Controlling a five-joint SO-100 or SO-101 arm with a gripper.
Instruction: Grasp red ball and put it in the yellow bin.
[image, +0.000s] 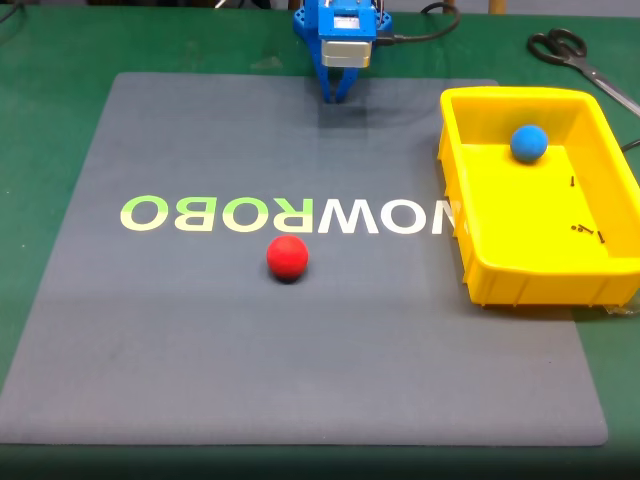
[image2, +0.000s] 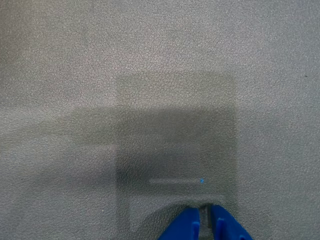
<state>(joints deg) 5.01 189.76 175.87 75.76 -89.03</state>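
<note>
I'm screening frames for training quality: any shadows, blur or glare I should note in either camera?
Fixed view: even light, sharp; the red ball casts a small shadow, and the mat lettering reads mirrored. Wrist view: soft, low contrast; a blocky shadow darkens the grey mat above the gripper.

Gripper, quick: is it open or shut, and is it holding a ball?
Gripper: shut, holding nothing. The red ball lies on the mat, apart from it.

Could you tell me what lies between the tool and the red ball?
In the fixed view, only grey mat with its printed lettering separates the tool from the red ball.
</note>
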